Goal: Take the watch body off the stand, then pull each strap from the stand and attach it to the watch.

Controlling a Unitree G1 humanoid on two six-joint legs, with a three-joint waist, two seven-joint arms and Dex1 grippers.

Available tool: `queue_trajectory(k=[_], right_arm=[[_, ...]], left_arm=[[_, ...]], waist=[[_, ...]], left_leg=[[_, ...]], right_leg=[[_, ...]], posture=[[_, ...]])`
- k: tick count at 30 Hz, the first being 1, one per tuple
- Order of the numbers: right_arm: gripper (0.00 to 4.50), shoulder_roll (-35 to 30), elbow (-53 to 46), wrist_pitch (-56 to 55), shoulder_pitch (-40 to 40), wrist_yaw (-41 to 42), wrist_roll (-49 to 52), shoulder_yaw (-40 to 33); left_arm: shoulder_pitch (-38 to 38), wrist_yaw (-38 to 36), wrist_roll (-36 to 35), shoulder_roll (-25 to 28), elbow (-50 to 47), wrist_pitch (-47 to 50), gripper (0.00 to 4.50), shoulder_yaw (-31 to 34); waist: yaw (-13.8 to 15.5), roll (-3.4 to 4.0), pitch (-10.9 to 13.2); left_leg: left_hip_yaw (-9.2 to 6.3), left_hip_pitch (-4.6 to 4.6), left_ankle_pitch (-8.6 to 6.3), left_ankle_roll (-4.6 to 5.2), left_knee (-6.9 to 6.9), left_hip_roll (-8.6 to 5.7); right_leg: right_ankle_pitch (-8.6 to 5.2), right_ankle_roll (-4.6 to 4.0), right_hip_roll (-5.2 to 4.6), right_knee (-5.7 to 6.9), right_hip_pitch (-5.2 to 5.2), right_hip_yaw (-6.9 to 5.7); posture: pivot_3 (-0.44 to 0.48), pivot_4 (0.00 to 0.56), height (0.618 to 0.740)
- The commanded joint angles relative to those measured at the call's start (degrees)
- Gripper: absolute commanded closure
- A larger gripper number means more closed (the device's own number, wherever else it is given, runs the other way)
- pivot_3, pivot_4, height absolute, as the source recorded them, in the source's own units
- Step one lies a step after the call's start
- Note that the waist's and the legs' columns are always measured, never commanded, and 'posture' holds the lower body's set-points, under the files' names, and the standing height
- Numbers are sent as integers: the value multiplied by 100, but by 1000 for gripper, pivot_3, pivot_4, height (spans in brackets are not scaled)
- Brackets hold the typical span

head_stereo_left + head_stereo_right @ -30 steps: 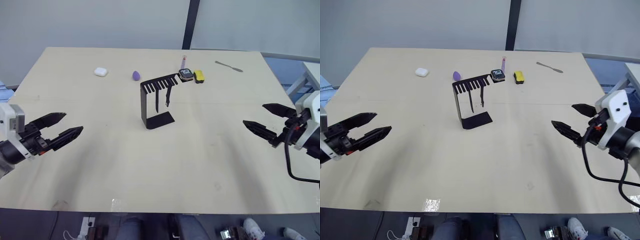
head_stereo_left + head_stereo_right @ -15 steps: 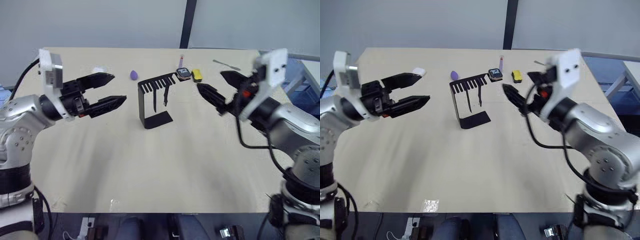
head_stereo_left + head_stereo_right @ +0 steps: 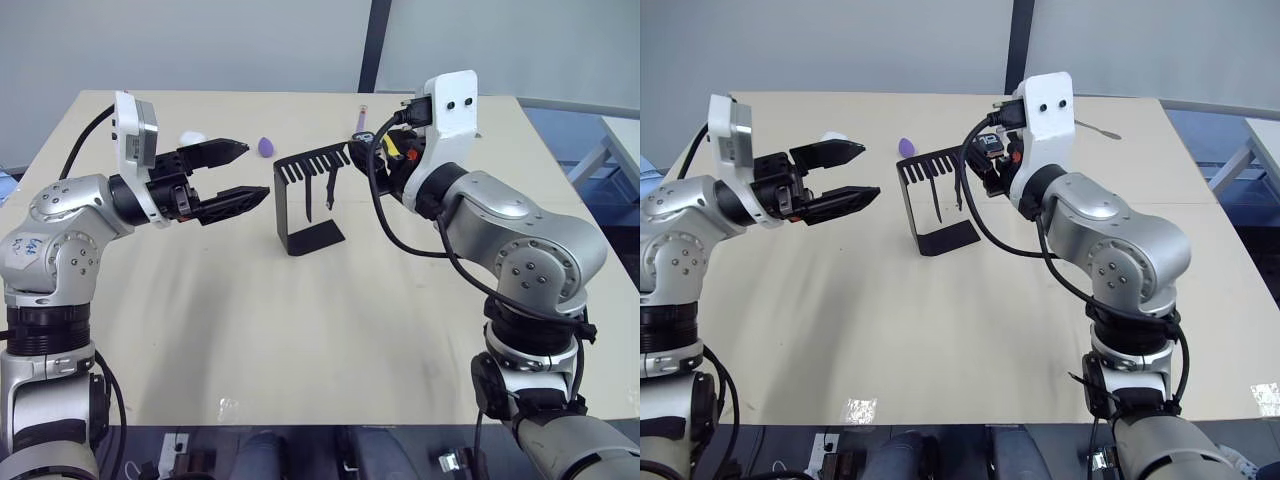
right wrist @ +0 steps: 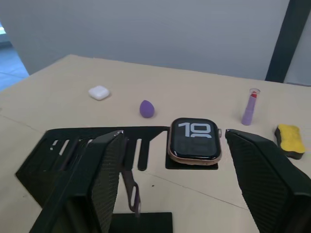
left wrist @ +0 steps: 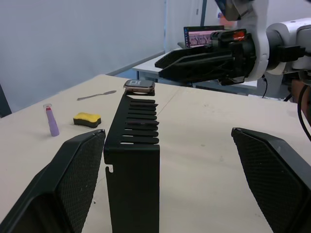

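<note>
Black stand (image 4: 87,141), dark-screened watch body (image 4: 194,140) with white digits, yellow-and-black block (image 4: 290,141), pale purple tube (image 4: 249,109)

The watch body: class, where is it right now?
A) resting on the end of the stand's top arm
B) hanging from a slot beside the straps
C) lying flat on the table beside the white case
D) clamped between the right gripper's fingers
A: the watch body lies screen-up on the end of the stand, between the right gripper's open fingers, which do not touch it.

We see our left gripper (image 3: 240,171) spread open just left of the stand (image 3: 306,200), two straps (image 3: 322,192) hanging from its comb; our right arm (image 3: 470,190) reaches its far end
</note>
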Motion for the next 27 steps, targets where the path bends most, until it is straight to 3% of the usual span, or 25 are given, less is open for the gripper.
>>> queue_trajectory(k=[1,27], right_arm=[[835,86,94,-218,-213,97,-232,-15],[835,685,938,-359,-637,406,-1069,8]], left_arm=[[-143,-49,58,-21,-63,-117,0,43],[-210,9,208,-109,-193,-168,0,117]], waist=[[-4,0,0],[-29,0,0]], left_leg=[[-1,0,0,0,-1,0],[-3,0,0,0,-5,0]], right_leg=[[0,0,0,1,0,0],[0,0,1,4,-3,-2]], posture=[[0,150,740],[0,150,740]])
